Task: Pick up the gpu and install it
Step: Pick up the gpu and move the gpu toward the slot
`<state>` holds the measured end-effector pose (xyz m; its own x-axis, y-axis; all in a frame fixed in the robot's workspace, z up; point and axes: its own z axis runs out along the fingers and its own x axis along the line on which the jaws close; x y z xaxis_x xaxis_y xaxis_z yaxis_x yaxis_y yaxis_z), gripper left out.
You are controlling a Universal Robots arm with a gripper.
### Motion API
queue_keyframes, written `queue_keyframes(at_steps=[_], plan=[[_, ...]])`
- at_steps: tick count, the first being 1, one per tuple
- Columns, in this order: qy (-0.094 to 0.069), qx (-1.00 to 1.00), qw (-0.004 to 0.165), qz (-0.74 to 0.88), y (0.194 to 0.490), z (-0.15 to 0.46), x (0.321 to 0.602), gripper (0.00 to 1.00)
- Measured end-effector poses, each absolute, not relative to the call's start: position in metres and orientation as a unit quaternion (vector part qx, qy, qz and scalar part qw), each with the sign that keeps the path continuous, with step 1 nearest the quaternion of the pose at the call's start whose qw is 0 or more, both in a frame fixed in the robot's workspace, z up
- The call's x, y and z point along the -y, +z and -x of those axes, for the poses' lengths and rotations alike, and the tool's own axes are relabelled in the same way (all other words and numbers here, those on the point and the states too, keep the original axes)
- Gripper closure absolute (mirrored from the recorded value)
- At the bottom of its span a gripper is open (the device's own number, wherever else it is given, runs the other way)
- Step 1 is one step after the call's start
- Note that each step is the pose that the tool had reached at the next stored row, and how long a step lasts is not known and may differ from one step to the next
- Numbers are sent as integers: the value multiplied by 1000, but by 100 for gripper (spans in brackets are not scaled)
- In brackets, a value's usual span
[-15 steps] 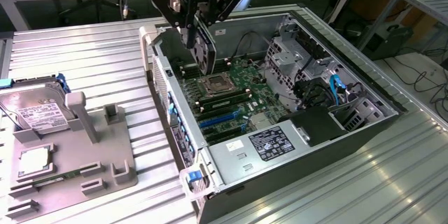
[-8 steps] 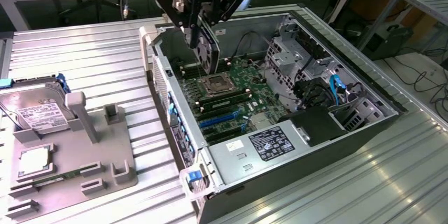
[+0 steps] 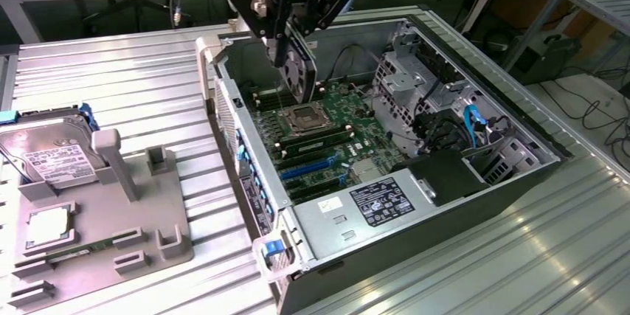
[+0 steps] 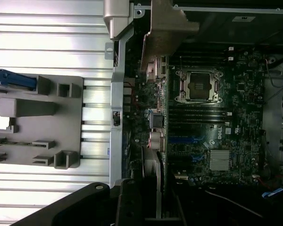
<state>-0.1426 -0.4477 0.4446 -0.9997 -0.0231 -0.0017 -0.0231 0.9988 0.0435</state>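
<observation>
Above open case (image 3: 536, 134), gpu (image 3: 296, 73) between fingers (image 3: 268, 23)

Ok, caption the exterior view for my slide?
Black gripper holds the thin, black-fanned gpu upright over the open grey computer case.

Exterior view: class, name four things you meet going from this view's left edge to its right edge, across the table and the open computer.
hard drive → gpu → drive cage → blue cable

In the exterior view the motherboard (image 3: 330, 138) lies open from above. From its socket (image 3: 300, 117), a drive cage (image 3: 414, 71) blocks two o'clock, the power supply (image 3: 379, 201) five, cables (image 3: 462, 127) perhaps three.
</observation>
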Motion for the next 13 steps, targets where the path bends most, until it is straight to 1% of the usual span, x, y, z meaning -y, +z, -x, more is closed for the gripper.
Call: queue_keyframes(at_steps=[13], plan=[[22, -1000, 1, 12, 444, 131, 448, 72]])
